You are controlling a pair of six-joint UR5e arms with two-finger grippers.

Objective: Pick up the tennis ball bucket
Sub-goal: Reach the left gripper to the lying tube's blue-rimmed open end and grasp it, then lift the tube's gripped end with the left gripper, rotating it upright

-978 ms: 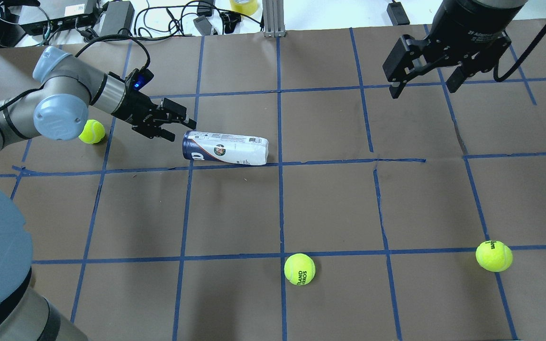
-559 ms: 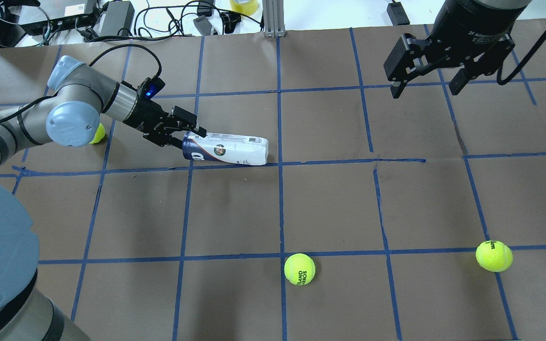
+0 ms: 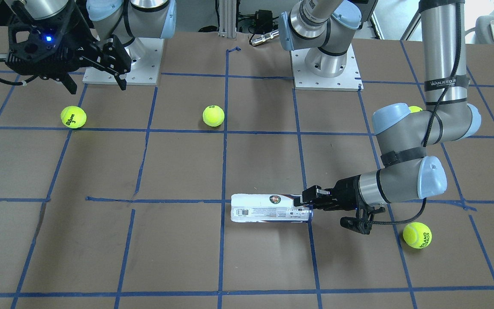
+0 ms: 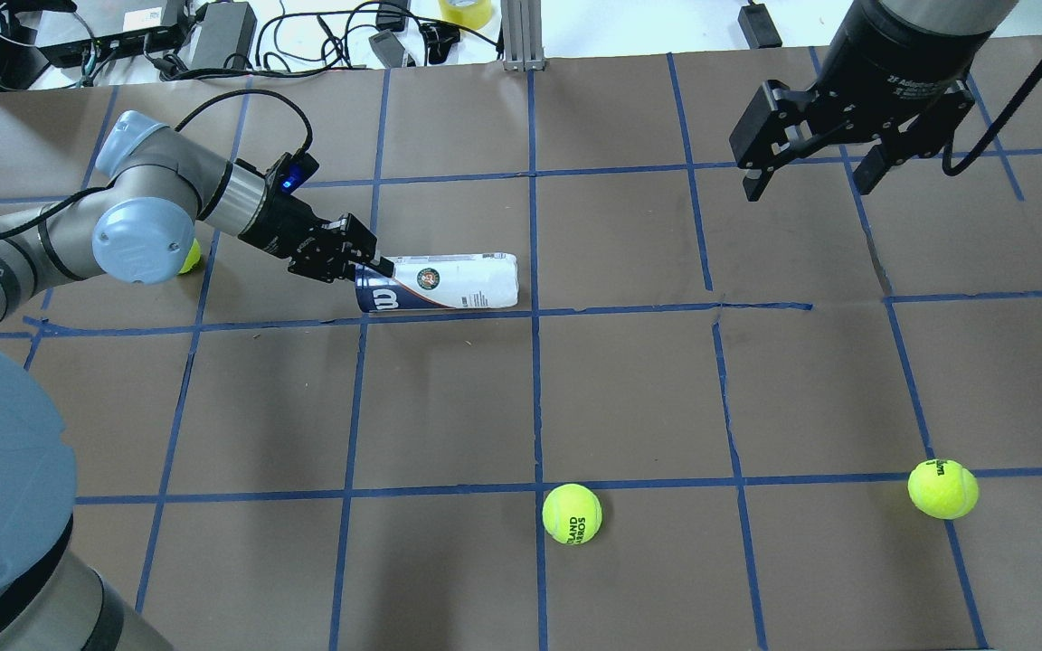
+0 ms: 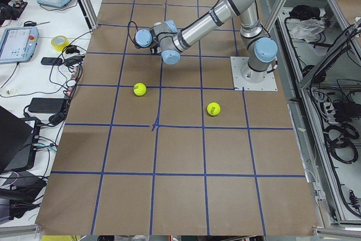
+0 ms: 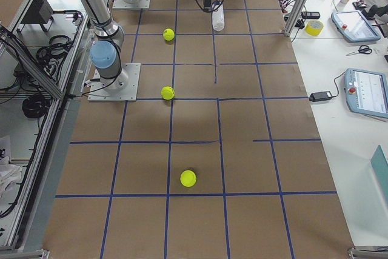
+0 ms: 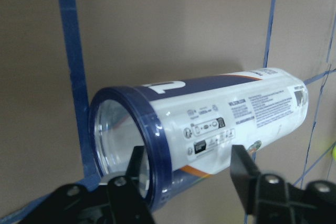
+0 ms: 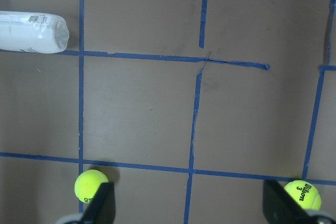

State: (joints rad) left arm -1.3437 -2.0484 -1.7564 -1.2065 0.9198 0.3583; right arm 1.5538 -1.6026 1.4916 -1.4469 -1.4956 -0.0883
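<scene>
The tennis ball bucket (image 4: 449, 283) lies on its side on the brown table, navy open end toward my left arm. It also shows in the front view (image 3: 264, 209), the left wrist view (image 7: 226, 119) and the right wrist view (image 8: 31, 32). My left gripper (image 4: 367, 267) (image 3: 309, 201) is low at the can's open end. Its fingers stand apart, astride the navy rim in the left wrist view (image 7: 189, 177). My right gripper (image 4: 806, 176) (image 3: 97, 88) is open and empty, high over the far right of the table.
Three tennis balls lie loose: one near the front middle (image 4: 572, 514), one front right (image 4: 942, 488), one half hidden behind my left elbow (image 4: 186, 256). Cables and power bricks (image 4: 213, 36) and a metal post (image 4: 521, 36) line the far edge.
My left gripper has moved right, up to the can's open end. The can has turned a little, its closed end swinging away from me. The right arm has barely moved.
</scene>
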